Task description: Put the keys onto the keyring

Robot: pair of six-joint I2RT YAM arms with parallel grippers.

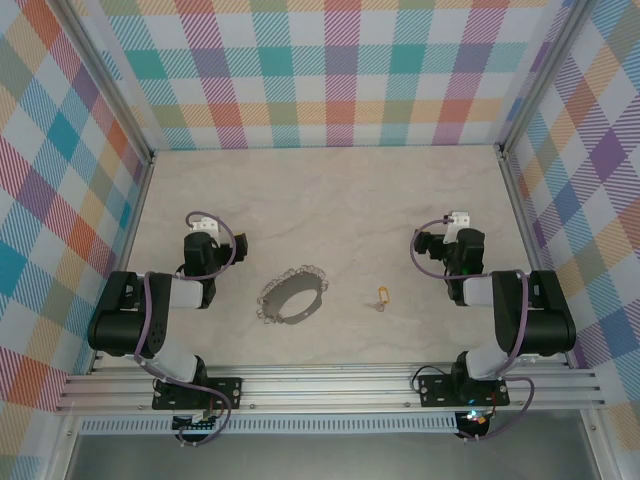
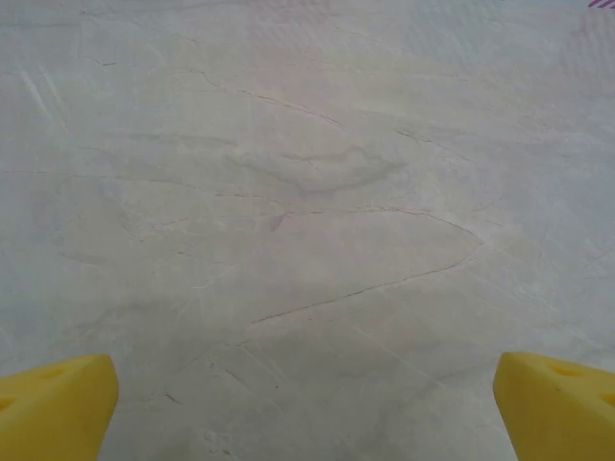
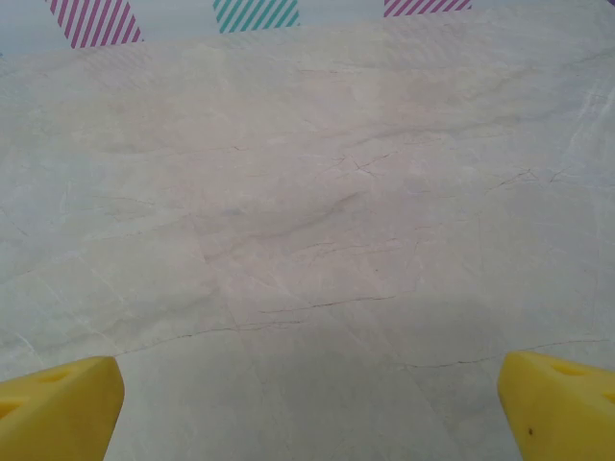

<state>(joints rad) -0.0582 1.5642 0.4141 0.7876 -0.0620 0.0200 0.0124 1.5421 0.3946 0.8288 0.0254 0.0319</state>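
The keyring (image 1: 292,298), a thin silvery-grey loop with a beaded edge, lies flat on the pale marble-patterned counter (image 1: 330,200). It sits left of the middle and nearer the left arm (image 1: 150,310) than the right arm (image 1: 510,310). The keys are tiny and silvery, on the near side of their yellow-orange tag. They lie just right of the ring, apart from it and not touching. Both things rest in the near half of the counter, between the two arms and a little ahead of the aluminium rail (image 1: 330,385) that carries the bases.

From the ring and keys a broad stretch of bare counter runs to the back wall (image 1: 330,80). The side walls, in the same coloured plaid, close in at left and right behind metal corner posts.

The left pincer (image 2: 307,408) is spread wide. Its yellow fingertips (image 2: 53,408) sit in the lower corners of its wrist view with bare counter between them, and it grips nothing. The right pincer (image 3: 309,408) is spread just as wide and is likewise empty-handed. Ahead of it the counter meets the foot of the wall, with pink, teal and purple striped patches.
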